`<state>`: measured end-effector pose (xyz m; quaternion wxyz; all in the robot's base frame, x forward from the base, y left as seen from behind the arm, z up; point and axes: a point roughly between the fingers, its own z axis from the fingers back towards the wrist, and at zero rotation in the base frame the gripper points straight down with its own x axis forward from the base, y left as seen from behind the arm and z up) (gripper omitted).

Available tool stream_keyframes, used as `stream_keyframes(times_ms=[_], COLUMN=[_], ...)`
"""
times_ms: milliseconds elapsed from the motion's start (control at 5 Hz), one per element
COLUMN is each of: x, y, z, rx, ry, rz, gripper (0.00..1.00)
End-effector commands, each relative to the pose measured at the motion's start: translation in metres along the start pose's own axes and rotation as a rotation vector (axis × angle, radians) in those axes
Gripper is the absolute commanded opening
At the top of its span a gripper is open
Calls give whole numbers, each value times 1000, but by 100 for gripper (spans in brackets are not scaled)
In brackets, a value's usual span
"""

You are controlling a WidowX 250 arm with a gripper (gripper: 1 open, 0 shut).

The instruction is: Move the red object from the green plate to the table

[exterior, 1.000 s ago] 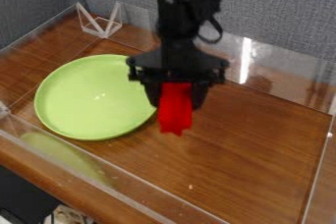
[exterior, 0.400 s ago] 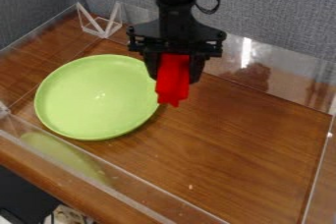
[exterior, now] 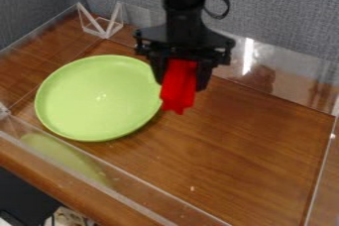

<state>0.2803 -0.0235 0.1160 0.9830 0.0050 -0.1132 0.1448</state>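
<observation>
The red object [exterior: 179, 87], a bright red bar, hangs upright between the fingers of my black gripper [exterior: 184, 72], which is shut on its upper part. It is held just above the table [exterior: 252, 151], right beside the right rim of the green plate [exterior: 93, 96]. The plate lies flat at the left with nothing on it. The block's lower end sits close to the wood; I cannot tell if it touches.
Clear acrylic walls [exterior: 159, 185] run around the tabletop on all sides. A small white wire stand [exterior: 99, 19] sits in the far left corner. Bare wood stretches to the right of and in front of the gripper.
The gripper has rolled a little about its own axis with the red block in it, and the block's lean has shifted. The hand is farther up in the view than at first.
</observation>
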Motion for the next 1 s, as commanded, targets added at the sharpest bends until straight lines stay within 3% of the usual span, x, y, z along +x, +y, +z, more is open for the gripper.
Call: stream_keyframes(times_ms=[0,400,800], x=[2,21,28], y=[3,22,13], z=[11,4,5], rx=[-22,6,29], ry=[-53,-59,-55], rz=[10,88,159], gripper=[0,0,0])
